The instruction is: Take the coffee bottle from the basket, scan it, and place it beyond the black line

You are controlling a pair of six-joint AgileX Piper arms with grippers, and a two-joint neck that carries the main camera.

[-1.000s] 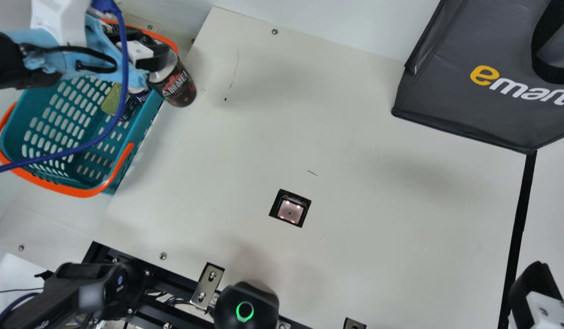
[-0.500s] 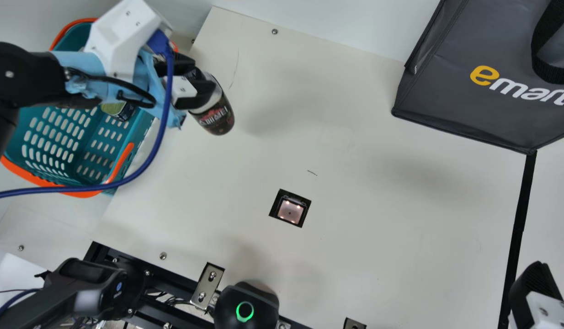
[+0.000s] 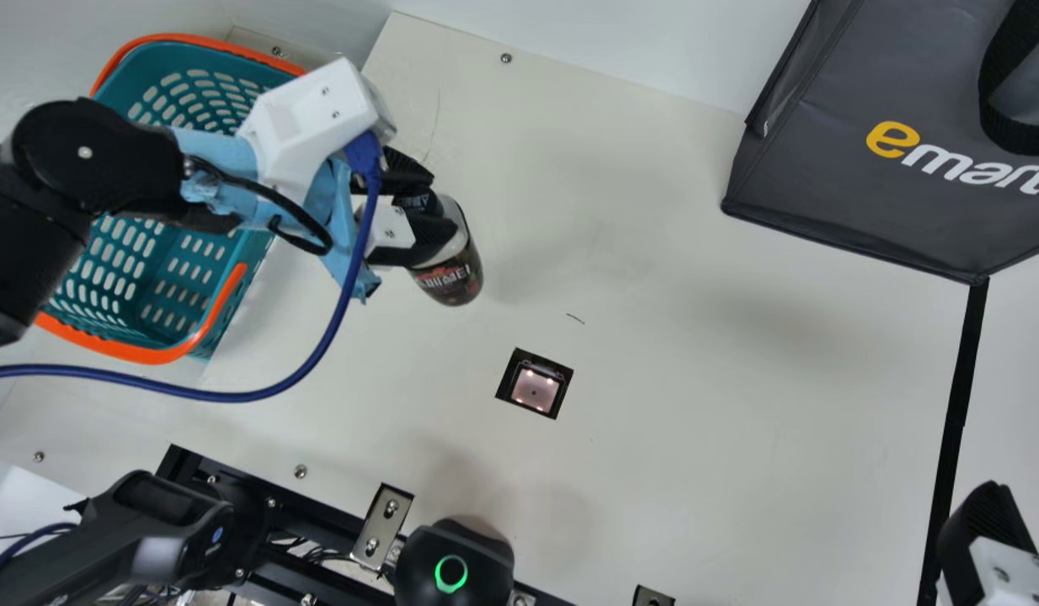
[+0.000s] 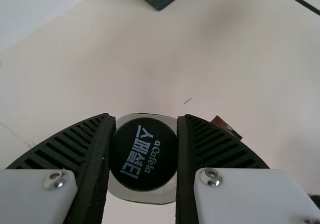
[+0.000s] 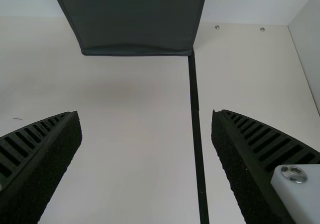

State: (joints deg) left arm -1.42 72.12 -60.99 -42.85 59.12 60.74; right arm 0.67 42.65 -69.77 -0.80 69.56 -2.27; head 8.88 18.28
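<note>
Left black ribbed gripper [image 4: 144, 118] clamped on black-capped, dark-labelled coffee bottle [image 3: 452, 273], above cream worktop [image 3: 696, 421] between its left edge and square black-framed scanner [image 3: 535, 390]. I'd go slow, grip firm, angling the barcode at the glass. Right black gripper [image 5: 146, 112] spread.

There is one brown bottle with a black lid [image 3: 452, 282], one blue-green plastic basket with an orange rim [image 3: 149, 355], one dark grey cloth bag [image 3: 823, 177], one long black line [image 3: 955, 425] and one square scanner [image 3: 535, 389]. The black left gripper [image 3: 435, 202] and black right gripper [image 3: 983, 523] make two.
</note>
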